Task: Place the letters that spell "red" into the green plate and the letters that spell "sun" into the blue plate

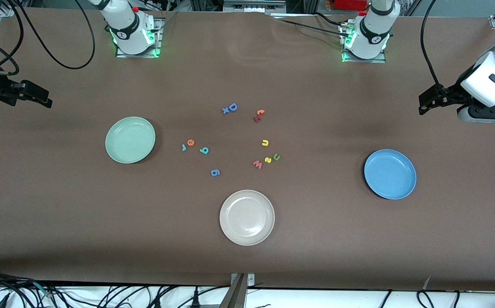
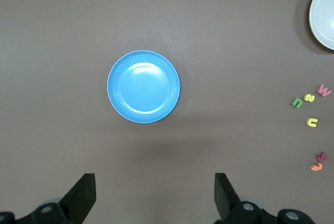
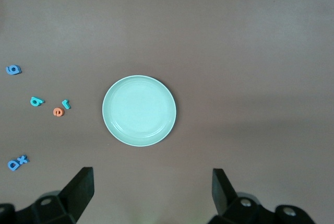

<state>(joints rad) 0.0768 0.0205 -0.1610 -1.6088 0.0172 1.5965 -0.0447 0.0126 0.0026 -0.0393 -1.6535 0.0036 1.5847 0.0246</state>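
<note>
Right gripper gapes wide, empty, over bare table at 10 o'clock of green plate. r, e, d lie at the plate's 3 o'clock. u, s, n lie at 9 o'clock of blue plate. Left gripper is spread, empty, over table at the blue plate's 1 o'clock. Letters likely light, squashy foam: pinch the edges. 6 target letters, 3 plates, 2 grippers.

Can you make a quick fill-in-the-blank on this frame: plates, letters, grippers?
1. The plate nearest the front camera is ____ in colour, not green plate or blue plate.
2. The orange e lies between the teal r and the teal ____.
3. All three plates hold ____ letters.
4. Both the left gripper and the right gripper are ____.

Missing words: beige-white; d; no; open
</note>
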